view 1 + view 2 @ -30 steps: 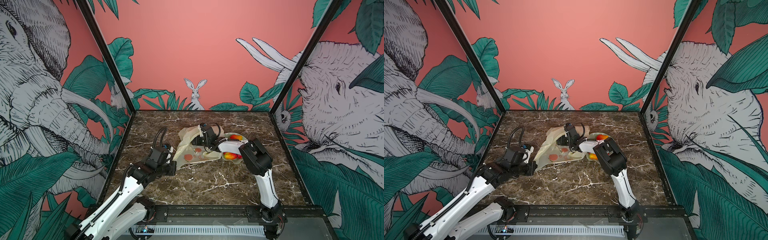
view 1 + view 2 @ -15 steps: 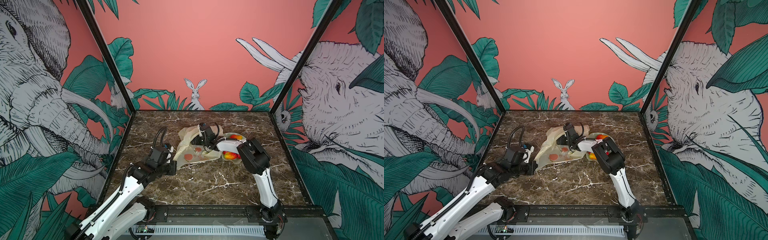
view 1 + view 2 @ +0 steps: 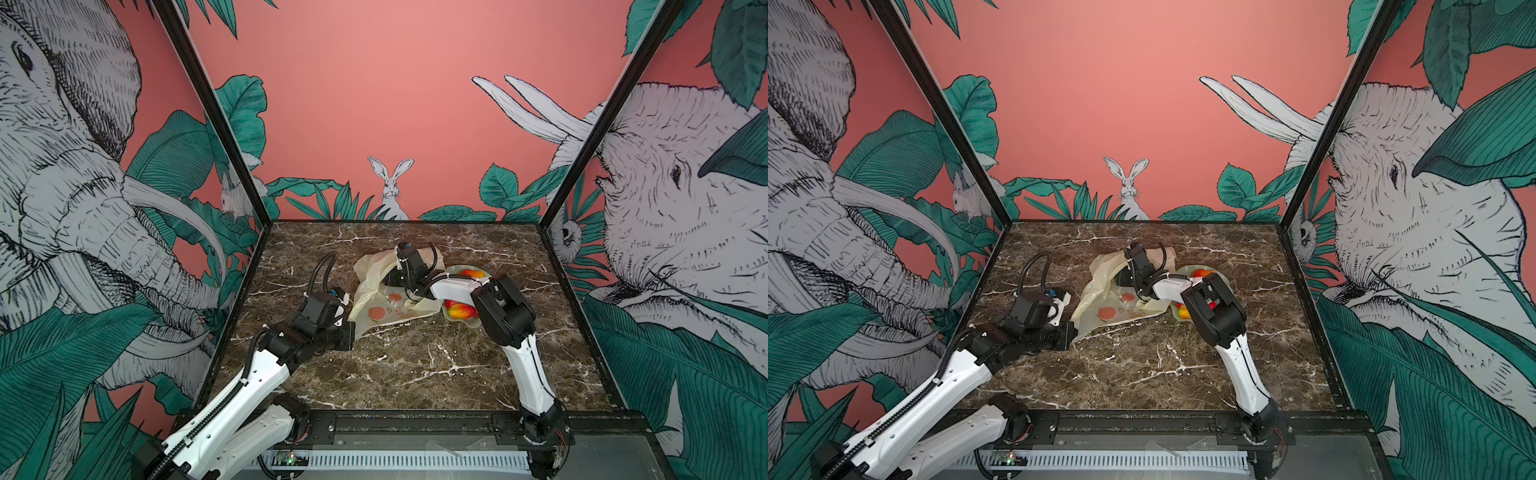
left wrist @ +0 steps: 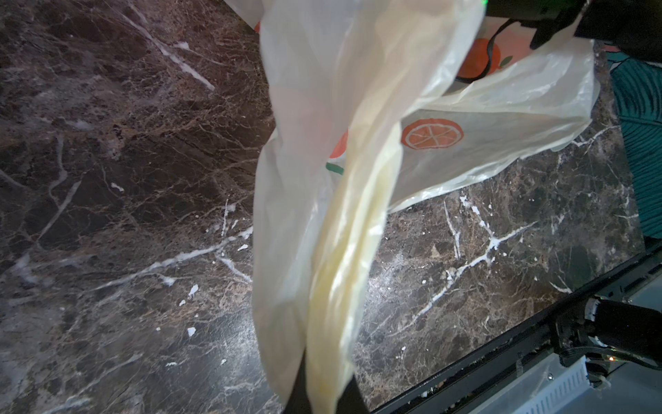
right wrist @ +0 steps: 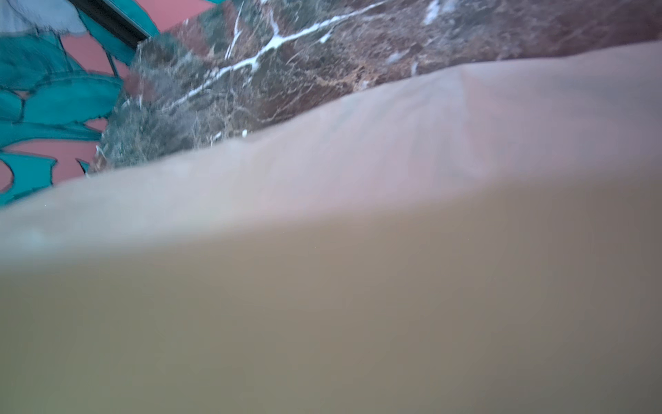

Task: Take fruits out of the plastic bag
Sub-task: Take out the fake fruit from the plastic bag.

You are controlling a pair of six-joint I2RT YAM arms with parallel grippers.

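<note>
Left gripper point(image 4: 322, 389) pinches the edge of a thin pale-yellow printed plastic bag point(image 3: 374, 291) on the marble table point(image 3: 415, 365); right gripper point(image 3: 394, 279) is buried inside, spread impossible to tell, near glossy red-yellow fruits point(image 3: 459, 311) in a pale green dish point(image 3: 459, 320); film may snag its fingers.

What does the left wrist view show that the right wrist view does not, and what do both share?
Only the left wrist view: the left tool shut on a bunched strip of the thin pale-yellow printed plastic bag, a printed orange-slice picture and the black frame rail. Only the right wrist view: bag film blurred against the lens, no tool in sight. Both: the bag and the dark brown white-veined marble table.
</note>
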